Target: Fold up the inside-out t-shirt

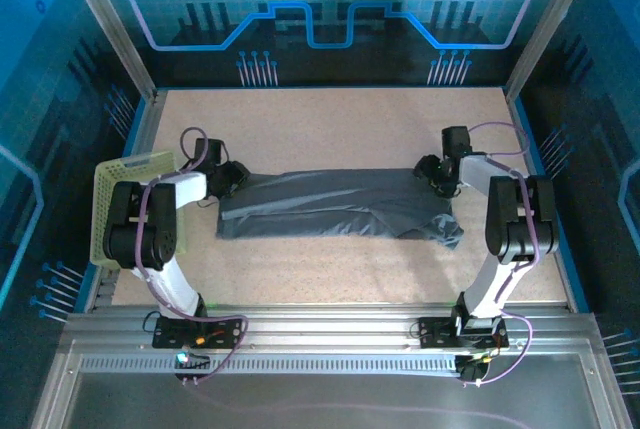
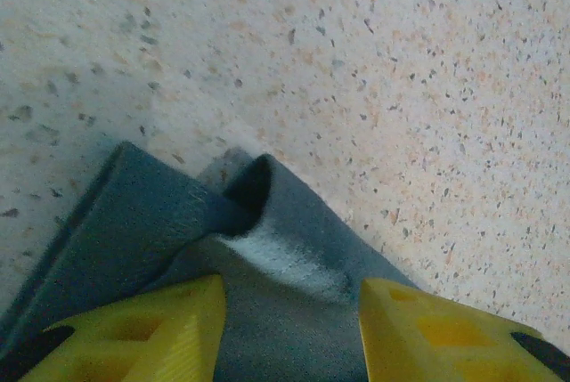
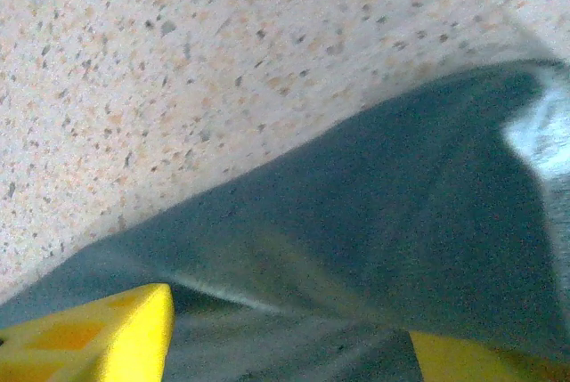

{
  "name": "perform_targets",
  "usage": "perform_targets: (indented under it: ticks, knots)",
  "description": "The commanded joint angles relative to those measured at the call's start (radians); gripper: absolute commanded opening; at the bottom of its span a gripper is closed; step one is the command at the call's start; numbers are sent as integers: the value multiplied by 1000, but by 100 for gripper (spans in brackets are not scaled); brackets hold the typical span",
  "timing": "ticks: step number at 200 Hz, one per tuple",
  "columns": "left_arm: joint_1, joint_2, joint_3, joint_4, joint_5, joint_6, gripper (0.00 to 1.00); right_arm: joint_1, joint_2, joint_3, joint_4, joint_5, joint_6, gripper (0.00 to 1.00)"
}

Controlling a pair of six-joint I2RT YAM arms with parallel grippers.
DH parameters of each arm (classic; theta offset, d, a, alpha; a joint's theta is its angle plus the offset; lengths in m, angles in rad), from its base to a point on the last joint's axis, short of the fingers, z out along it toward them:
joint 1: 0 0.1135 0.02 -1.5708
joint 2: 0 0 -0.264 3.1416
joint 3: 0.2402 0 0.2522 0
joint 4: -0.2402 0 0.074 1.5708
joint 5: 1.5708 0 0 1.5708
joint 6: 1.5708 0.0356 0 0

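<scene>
Two robot arms bend over the inside-out t-shirt (image 1: 330,204), which lies as a long, rumpled dark grey band across the middle of the speckled worktop (image 1: 330,124), a sleeve end trailing toward the near right. Each arm rises from its base at the near edge, folds at the elbow and reaches inward and down to one end of the cloth. The left gripper (image 1: 232,177) sits low at the shirt's left end, beside a pale yellow-green mesh basket (image 1: 125,174) at the worktop's left edge. Its wrist camera shows the left gripper (image 2: 292,288) with yellow fingers parted and the t-shirt (image 2: 134,222) lying between them, a small ruck standing up just ahead. The right gripper (image 1: 432,177) meets the opposite end, its jaws wide apart (image 3: 289,329) with grey fabric (image 3: 374,222) draped across the gap and over one finger.
</scene>
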Motion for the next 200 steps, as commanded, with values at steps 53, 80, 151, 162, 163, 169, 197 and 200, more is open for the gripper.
perform_targets:
  ticks: [53,80,151,162,163,169,197,200]
  knots:
    - [-52,-179,94,-168,-95,41,51,50,-93,52,-73,31,-83,72]
    - [-155,-178,118,-174,-62,23,51,130,-155,39,-99,58,-89,73]
    - [-183,-93,-88,-48,3,-82,52,155,-199,-145,-96,-5,-7,73]
    - [-166,-95,-123,-35,3,-83,54,119,-203,-173,-98,3,-1,73]
    - [-162,-95,-124,-35,2,-83,54,115,-203,-174,-97,3,-1,73]
    - [-147,-97,-142,-35,1,-84,55,91,-204,-187,-96,6,1,73]
    - [-55,-129,-195,-32,1,-77,57,-7,-205,-229,-102,13,-2,73]
    - [-46,-134,-200,-32,3,-76,57,-13,-204,-230,-102,11,-4,73]
